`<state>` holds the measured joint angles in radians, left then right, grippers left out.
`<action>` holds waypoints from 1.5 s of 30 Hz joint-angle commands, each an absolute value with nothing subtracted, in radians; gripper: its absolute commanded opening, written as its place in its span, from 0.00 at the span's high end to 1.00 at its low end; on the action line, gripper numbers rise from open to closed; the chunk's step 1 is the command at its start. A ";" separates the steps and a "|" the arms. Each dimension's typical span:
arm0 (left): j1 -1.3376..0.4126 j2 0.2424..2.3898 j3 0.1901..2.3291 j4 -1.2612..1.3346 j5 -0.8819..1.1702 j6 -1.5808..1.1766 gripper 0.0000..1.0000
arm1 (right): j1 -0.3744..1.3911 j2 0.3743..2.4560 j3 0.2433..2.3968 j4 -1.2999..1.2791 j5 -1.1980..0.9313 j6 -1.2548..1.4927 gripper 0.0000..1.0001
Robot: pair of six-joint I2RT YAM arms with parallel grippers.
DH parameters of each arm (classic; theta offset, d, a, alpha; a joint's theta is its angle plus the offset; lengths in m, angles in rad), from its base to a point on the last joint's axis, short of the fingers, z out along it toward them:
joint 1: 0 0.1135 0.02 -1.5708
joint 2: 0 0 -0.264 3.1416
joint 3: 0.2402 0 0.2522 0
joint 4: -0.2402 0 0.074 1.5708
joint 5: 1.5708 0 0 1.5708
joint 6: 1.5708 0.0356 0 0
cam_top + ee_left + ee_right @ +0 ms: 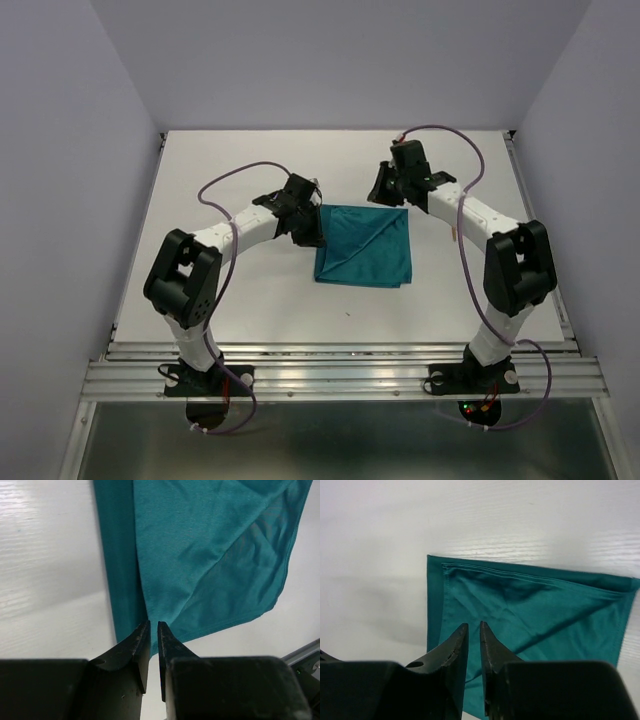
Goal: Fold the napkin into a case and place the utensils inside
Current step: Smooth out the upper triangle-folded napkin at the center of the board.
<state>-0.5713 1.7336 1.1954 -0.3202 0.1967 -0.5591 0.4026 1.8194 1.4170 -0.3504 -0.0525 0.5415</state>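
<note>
Napkin (363, 245), teal, folded down to a smaller square with a diagonal flap across its top layer, lying flat at mid-table (250, 300) between the two arms. Not yet a narrow case; judged mid-fold, with more folding due before any cutlery goes in.

Left gripper (153, 625) low at the cloth's left edge, right gripper (474, 626) raised just beyond the far right corner. Probably posted on opposite sides so that each can take an edge for the next fold. Both sets of jaws a thin slit apart, with nothing seen between them.

From overhead alone: the whole layout, the reach of both arms, and a thin orange sliver (455, 234) on the table beside the right forearm. Likely one of the utensils, but too small to tell which.

From the left wrist alone: fingertips poised right over the near edge, close to where the flap's diagonal ends, with a darker strip of lower layer showing along one side.

From the right wrist alone: the doubled hem along the far edge, and the cloth lying below the tips, apparently untouched.
</note>
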 commanded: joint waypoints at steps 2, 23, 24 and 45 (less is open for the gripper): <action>-0.597 1.790 1.256 -0.279 0.267 -0.517 0.78 | 0.368 1.767 1.287 -0.338 -0.015 0.540 0.87; -0.598 1.859 1.213 -0.264 0.287 -0.468 0.80 | 0.308 1.862 1.288 -0.334 -0.044 0.505 0.89; -0.600 1.859 1.212 -0.264 0.285 -0.468 0.80 | 0.308 1.868 1.293 -0.334 -0.046 0.502 0.88; -0.627 1.787 1.173 -0.250 0.241 -0.463 0.80 | 0.308 1.884 1.295 -0.325 -0.028 0.486 0.89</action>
